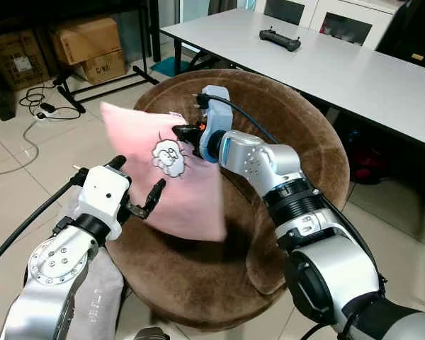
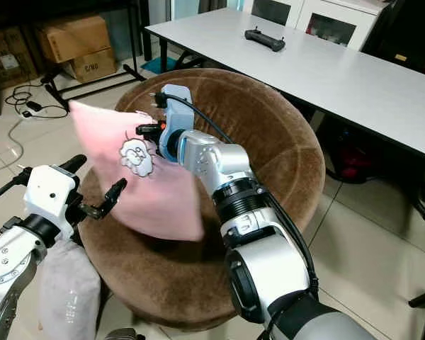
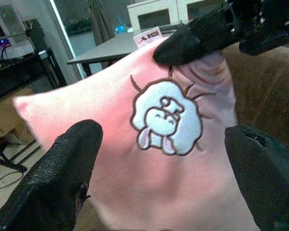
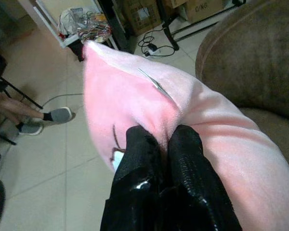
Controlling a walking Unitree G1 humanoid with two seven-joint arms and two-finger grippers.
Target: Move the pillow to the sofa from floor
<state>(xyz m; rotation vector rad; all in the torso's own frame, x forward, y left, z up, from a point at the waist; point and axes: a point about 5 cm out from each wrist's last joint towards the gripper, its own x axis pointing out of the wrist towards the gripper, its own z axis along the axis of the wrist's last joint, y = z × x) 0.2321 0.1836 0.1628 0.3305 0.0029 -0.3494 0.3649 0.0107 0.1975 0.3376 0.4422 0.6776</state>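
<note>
Pillow [image 1: 163, 177], pink with a sheep motif, is held in the air above the seat of the round brown sofa [image 1: 297, 142]. Nearest, the left pincer [image 1: 145, 202] reaches forward from a bent arm, fingers spread, at the pillow's lower edge. Beyond it, the right arm extends across the seat, its right pincer [image 4: 164, 144] pressed together on a fold of the pillow's upper part. Farther back, a grey surface [image 1: 354, 71] carries a black controller [image 1: 280, 39].
</note>
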